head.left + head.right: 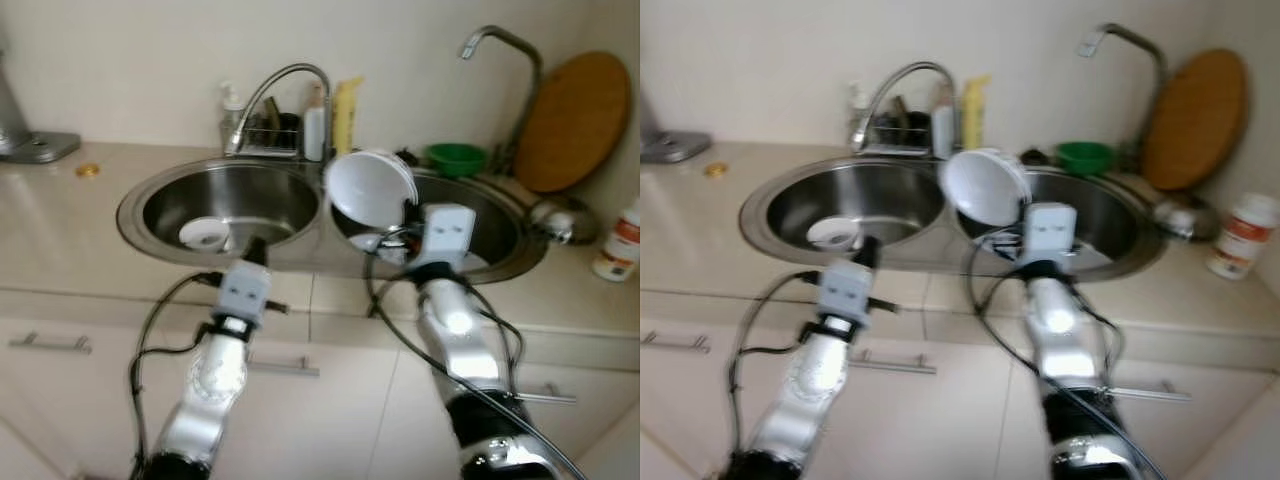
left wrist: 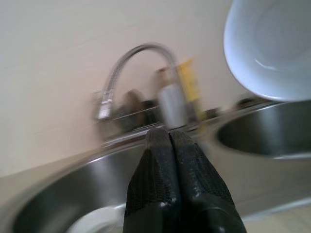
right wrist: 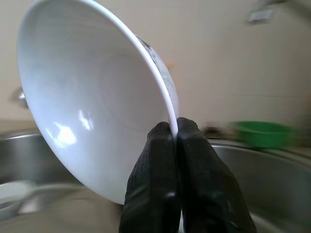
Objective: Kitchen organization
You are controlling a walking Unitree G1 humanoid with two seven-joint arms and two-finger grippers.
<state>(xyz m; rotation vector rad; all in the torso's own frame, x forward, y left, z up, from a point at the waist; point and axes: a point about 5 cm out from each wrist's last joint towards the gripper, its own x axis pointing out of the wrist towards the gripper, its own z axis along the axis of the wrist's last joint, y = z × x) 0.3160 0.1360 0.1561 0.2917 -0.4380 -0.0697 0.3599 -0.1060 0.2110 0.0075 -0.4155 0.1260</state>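
Note:
A white bowl (image 1: 370,187) hangs tilted on its side above the divider between the two basins of a steel double sink (image 1: 135,205). My right gripper (image 3: 174,131) is shut on the white bowl's rim (image 3: 165,92), holding it over the right basin (image 1: 500,235). My left gripper (image 2: 169,138) is shut with nothing in it, hovering at the front edge of the left basin (image 1: 260,195). A small white dish (image 1: 205,234) lies on the bottom of the left basin.
A curved tap (image 1: 285,85) with bottles and a rack (image 1: 272,135) stands behind the sink. A green bowl (image 1: 456,157), a second tap (image 1: 505,50) and a round wooden board (image 1: 575,120) are at the back right. A white container (image 1: 620,242) stands at the counter's right.

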